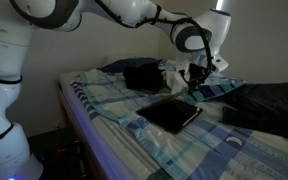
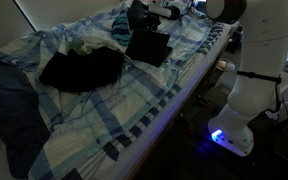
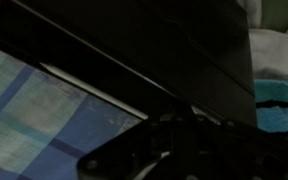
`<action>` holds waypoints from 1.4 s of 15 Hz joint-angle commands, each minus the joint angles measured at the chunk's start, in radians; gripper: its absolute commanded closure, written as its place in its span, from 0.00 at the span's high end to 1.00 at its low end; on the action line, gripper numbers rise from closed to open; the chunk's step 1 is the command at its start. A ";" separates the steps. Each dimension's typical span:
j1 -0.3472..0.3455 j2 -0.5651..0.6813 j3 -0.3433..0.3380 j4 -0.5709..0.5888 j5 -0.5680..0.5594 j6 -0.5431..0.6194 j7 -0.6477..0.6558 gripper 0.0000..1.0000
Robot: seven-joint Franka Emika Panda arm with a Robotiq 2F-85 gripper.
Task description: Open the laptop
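Observation:
The laptop (image 1: 170, 113) is a thin black slab lying on the blue plaid bedsheet; it also shows in an exterior view (image 2: 147, 46). In the wrist view it (image 3: 154, 45) fills the upper part as a dark surface with a thin pale edge line. My gripper (image 1: 193, 84) hangs over the laptop's far edge, close to it or touching it, and also shows in an exterior view (image 2: 153, 16). In the wrist view the jaws (image 3: 179, 135) are too dark to tell whether they are open or shut. Whether the lid is lifted cannot be told.
A lumpy black bag (image 1: 139, 75) and a white cloth (image 1: 170, 68) lie behind the laptop. Large dark rumpled fabric (image 1: 267, 105) (image 2: 81, 68) covers the bed beyond it. The bed edge (image 2: 174, 100) runs beside the robot base (image 2: 246, 100).

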 commanded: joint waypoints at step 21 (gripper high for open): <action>0.046 -0.101 0.014 -0.072 -0.008 0.008 0.031 0.00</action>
